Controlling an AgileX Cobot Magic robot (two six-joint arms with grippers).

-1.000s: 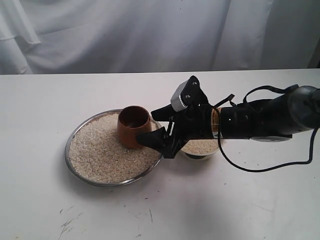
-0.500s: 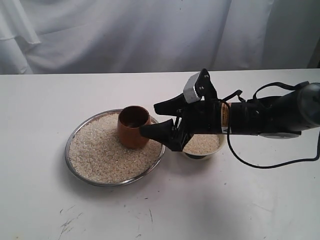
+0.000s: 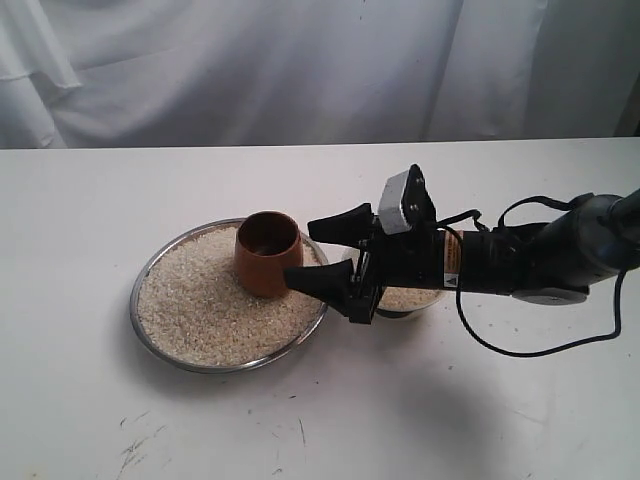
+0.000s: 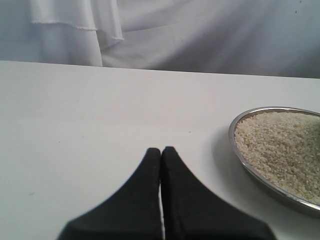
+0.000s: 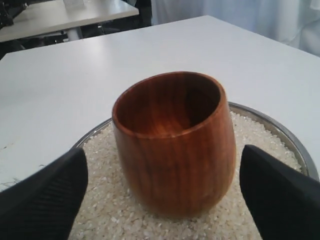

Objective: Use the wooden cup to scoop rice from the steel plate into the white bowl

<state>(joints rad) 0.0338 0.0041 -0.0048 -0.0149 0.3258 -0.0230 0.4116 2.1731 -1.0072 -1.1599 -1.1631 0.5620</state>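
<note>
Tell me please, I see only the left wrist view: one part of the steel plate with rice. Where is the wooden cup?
Observer: The wooden cup stands upright on the rice in the steel plate, at the side nearest the white bowl.
Operator: Does the right gripper hold it?
Observer: No. The right gripper is open. In the right wrist view the cup is between its fingers, with a gap at each side.
Operator: And the bowl, how is it?
Observer: It sits on the table beside the plate, mostly hidden under the right arm, and there is rice in it.
</note>
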